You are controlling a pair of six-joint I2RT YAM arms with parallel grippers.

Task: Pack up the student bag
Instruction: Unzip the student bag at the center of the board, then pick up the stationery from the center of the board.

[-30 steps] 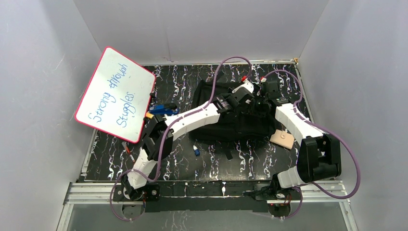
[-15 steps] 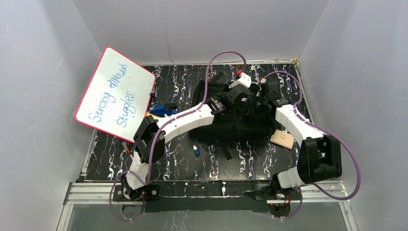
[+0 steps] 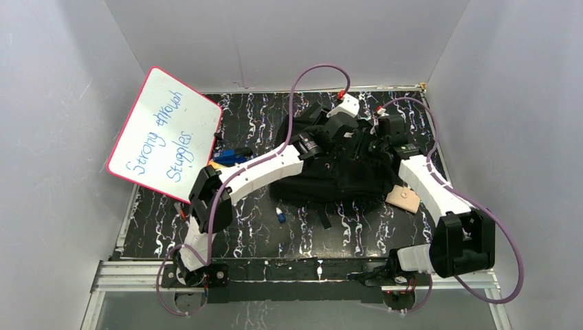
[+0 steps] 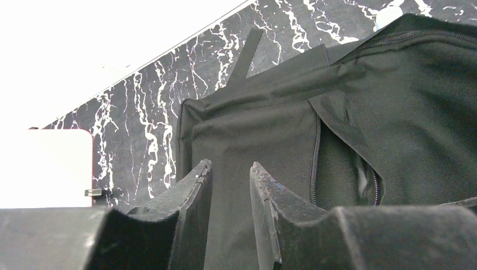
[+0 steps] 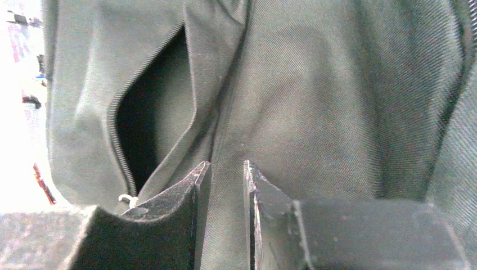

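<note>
Wrist views, unlike overhead, show left hand [image 4: 230, 165], right hand [image 5: 225, 163] slightly parted, empty, near student bag [image 4: 264, 124].

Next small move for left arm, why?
Probably lift the left end effector clear of the student bag toward the small blue item: its fingers are apart and empty, a pocket gapes open, and that item lies unpacked beside the bag.

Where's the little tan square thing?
In the top view, the tan square lies on the table, right of centre, at the student bag's near right corner, beside the right arm.
</note>
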